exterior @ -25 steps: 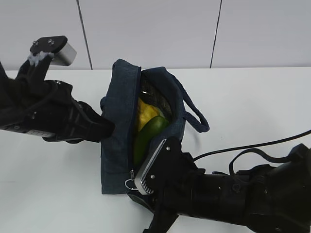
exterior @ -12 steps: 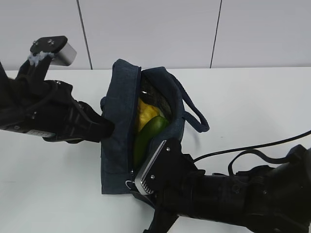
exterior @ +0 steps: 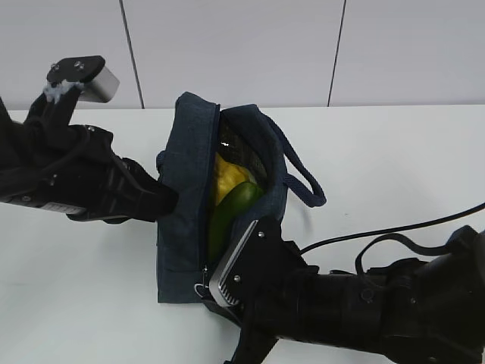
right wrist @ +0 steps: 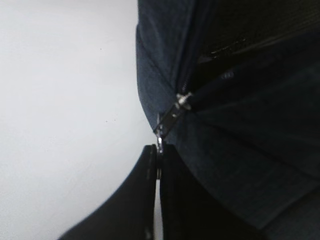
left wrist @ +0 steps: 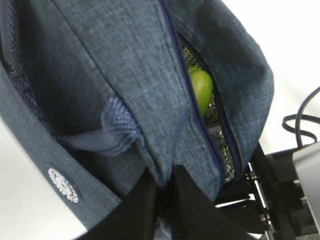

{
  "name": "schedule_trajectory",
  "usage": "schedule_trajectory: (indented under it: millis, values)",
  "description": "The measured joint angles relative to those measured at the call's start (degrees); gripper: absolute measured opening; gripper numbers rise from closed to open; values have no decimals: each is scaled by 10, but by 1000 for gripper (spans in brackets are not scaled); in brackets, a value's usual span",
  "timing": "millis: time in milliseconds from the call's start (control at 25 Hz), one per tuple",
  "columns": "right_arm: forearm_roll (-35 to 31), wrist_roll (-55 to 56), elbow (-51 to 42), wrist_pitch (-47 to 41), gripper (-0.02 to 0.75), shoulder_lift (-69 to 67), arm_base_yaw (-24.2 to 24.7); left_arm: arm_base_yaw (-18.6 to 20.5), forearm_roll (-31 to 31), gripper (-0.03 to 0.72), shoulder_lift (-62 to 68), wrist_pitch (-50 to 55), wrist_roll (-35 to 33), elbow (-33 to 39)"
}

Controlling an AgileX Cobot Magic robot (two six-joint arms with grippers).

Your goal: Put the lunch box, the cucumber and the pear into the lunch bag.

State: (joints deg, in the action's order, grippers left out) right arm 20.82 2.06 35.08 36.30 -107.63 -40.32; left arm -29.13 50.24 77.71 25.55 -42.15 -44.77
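The navy lunch bag [exterior: 186, 174] lies in the middle of the table with its zipper gaping. Inside show the yellow pear [exterior: 226, 176] and, nearer, the green cucumber [exterior: 233, 206], which the left wrist view also catches as the cucumber [left wrist: 201, 90] in the slit. The lunch box is hidden. My left gripper [left wrist: 165, 184] is shut on a fold of the bag's left wall. My right gripper [right wrist: 159, 154] is shut on the metal zipper pull [right wrist: 167, 122] at the bag's near end.
The bag's loop handle [exterior: 305, 180] hangs over its right side. A black cable [exterior: 394, 226] runs across the white table [exterior: 402, 152] to the right arm. A white panelled wall stands behind the table's far edge.
My right gripper's fingers have closed onto the zipper pull, and the arm has stayed in place. The left arm and the bag have barely moved.
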Motion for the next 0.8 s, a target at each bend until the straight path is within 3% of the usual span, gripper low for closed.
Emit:
schedule_trajectory:
  millis: [800]
  values:
    - [76,80,-6,-29,0,78,0,0,-9,3,3,-11,0,0]
